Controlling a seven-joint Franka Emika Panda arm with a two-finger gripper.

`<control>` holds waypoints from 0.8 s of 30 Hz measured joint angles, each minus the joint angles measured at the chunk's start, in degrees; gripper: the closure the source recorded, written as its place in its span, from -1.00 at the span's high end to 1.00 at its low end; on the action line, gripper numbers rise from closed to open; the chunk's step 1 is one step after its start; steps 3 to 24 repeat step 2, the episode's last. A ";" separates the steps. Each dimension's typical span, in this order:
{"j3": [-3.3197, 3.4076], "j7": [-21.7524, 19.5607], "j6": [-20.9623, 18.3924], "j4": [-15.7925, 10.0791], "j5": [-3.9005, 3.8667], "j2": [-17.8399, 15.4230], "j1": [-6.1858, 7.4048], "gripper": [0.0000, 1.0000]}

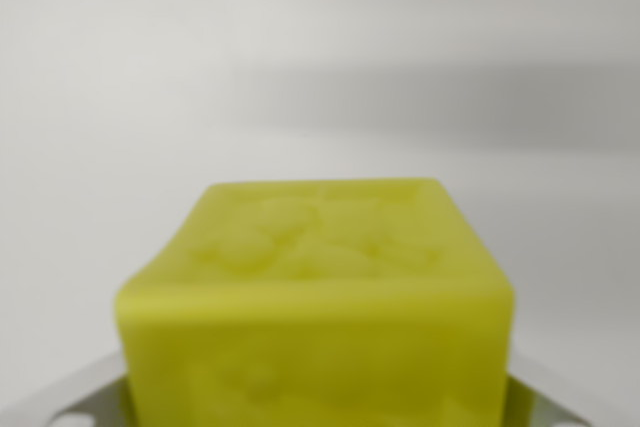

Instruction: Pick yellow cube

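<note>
Cube fills lower centre of wrist view: yellow cube [312,317], blurred, very close to cam, embossed pattern faint on its top face. It is the landmark for all else here.

Wrist view only; no other cam.

- Either side of cube, at bottom corners of frame: pale grey-white pieces, one on the wrist view's left [70,397], one on the wrist view's right [560,392], flanking cube's lower edges. Prob. gripper finger parts, but too blurred and cropped to be sure.
- Gripper state: cannot tell. Fingertips not clearly in frame, contact w/ cube sides not visible. Cube sits where a held obj would sit rel. to the cam, but that is inference only.
- Behind and above cube: plain whitish surface [320,47], w/ a soft grey shadow band [430,102] above and to the right of cube. Wall or tabletop, unclear.

Progress (judgement): approach looks done, since cube is centred and right up against the cam. Whether grasp is made or lift begun can't be confirmed; no table edge or gap below cube is visible to show height. Left, at most: confirm closure, raise clear.

Containers: none seen around cube; nothing holding anything.
</note>
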State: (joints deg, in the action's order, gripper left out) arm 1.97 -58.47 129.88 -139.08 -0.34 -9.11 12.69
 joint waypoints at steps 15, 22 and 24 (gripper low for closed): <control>0.00 0.00 0.00 0.00 0.00 0.00 0.00 -1.00; 0.00 0.00 0.00 0.00 0.00 0.00 0.00 -1.00; 0.00 0.00 0.00 0.00 0.00 0.00 0.00 -1.00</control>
